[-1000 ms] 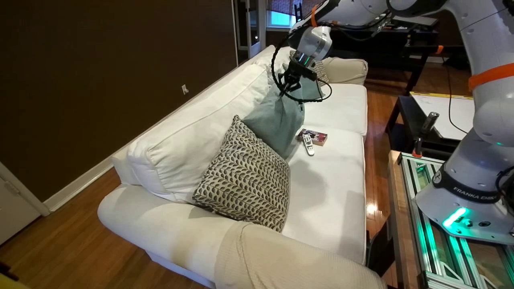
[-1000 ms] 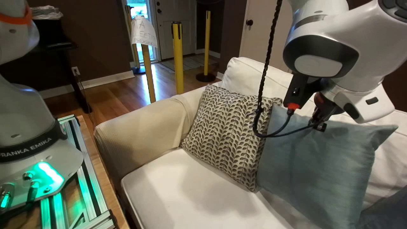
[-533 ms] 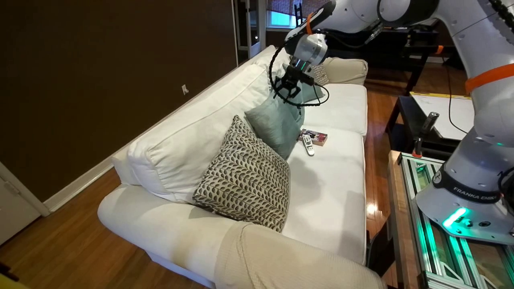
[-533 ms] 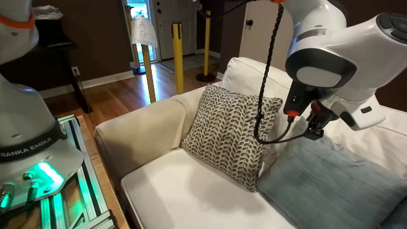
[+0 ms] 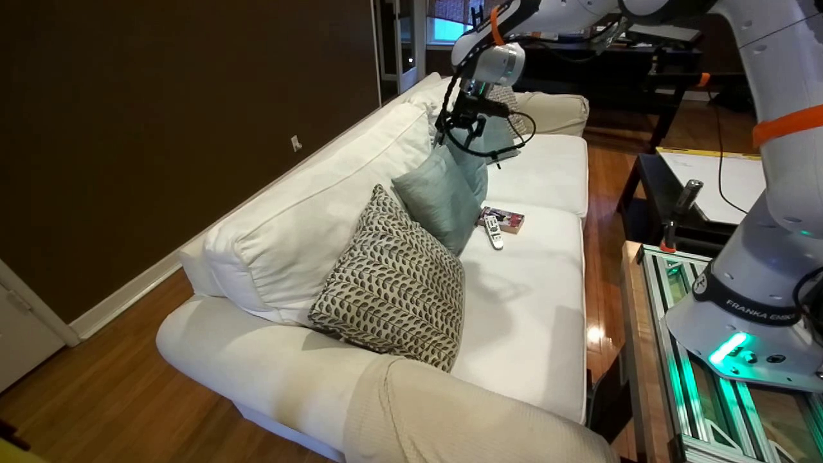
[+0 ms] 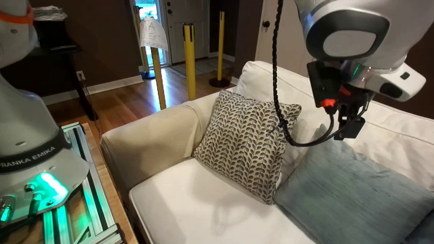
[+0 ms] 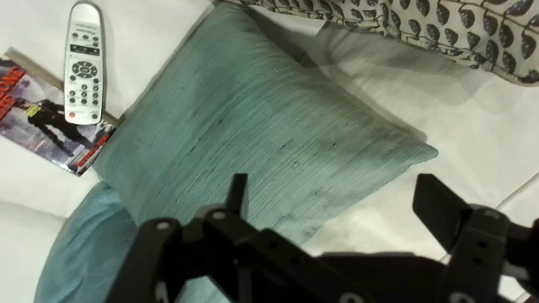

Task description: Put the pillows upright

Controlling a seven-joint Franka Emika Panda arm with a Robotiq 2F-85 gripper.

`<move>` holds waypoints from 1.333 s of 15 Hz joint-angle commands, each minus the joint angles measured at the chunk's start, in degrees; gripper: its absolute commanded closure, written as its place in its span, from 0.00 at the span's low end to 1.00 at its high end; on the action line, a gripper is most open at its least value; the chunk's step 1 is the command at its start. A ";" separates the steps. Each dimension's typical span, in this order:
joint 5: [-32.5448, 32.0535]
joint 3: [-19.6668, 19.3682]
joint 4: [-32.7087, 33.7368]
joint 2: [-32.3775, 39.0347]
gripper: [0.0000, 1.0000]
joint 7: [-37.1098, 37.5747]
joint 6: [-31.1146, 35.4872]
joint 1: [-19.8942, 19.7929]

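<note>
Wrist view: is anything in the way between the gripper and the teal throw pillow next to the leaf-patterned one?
Nothing visible stands between the open gripper and that teal throw pillow. The remote control and book lie off to the picture's left, and the leaf-patterned throw pillow is off at its top right.

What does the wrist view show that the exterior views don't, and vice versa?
Wrist view only: clear red lettering on the illustrated book.
Exterior views only: the white robot base and, in an exterior view, tall yellow posts.
Shared: the square teal fabric pillow, the black-and-cream patterned pillow and black fingers.
</note>
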 commanded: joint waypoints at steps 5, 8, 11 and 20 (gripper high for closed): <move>-16.54 -3.45 -15.71 -14.70 0.00 -6.37 4.24 7.42; -23.30 -4.21 -21.62 -18.91 0.00 -7.76 10.23 9.75; -26.07 -3.59 -27.47 -22.89 0.00 -9.67 17.28 10.64; -22.02 -2.88 -38.04 -32.22 0.00 -8.91 22.62 11.96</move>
